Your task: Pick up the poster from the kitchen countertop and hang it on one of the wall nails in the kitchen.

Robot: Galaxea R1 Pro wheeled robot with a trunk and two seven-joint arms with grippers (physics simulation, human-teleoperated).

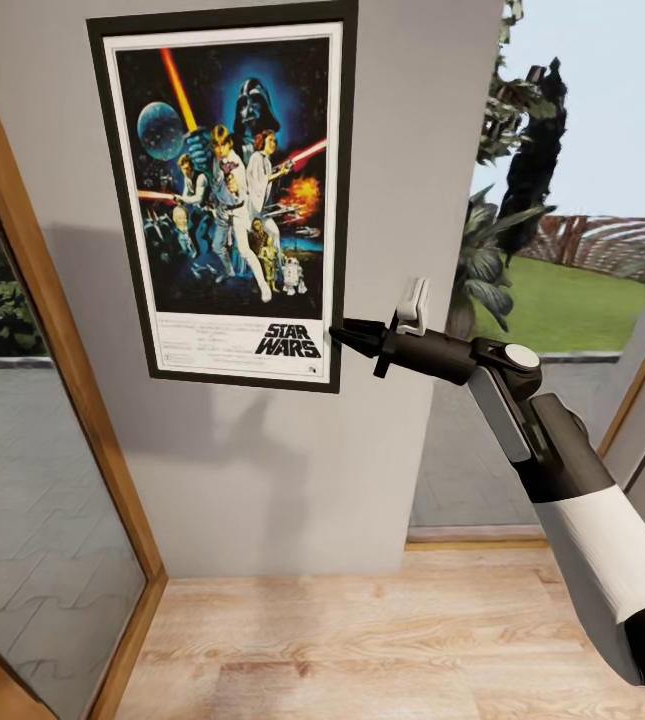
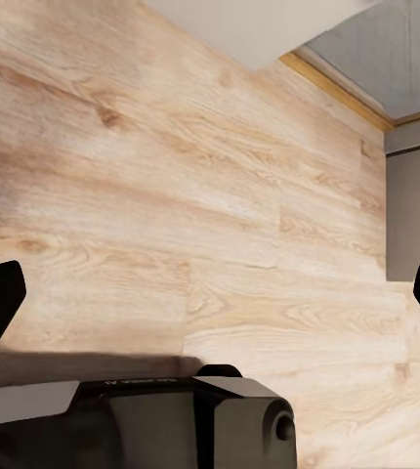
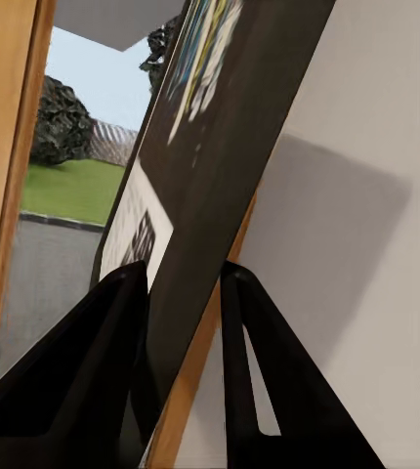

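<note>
Below me the wooden floor (image 1: 362,640) lies bare up to the grey wall (image 1: 262,480), with a wood-framed glass door (image 1: 32,480) close on my left. My left jaws (image 2: 210,293) hang spread wide over the floor, holding nothing. My right jaws (image 1: 347,337) pinch the poster (image 1: 227,190) at its lower right edge, its frame between the fingers (image 3: 93,362). It stands upright against the wall, reading "STAR WARS".

head: faces wall, poster (image 1: 230,195) | right wrist: close on poster | left wrist: down at floor (image 2: 171,195)
</note>
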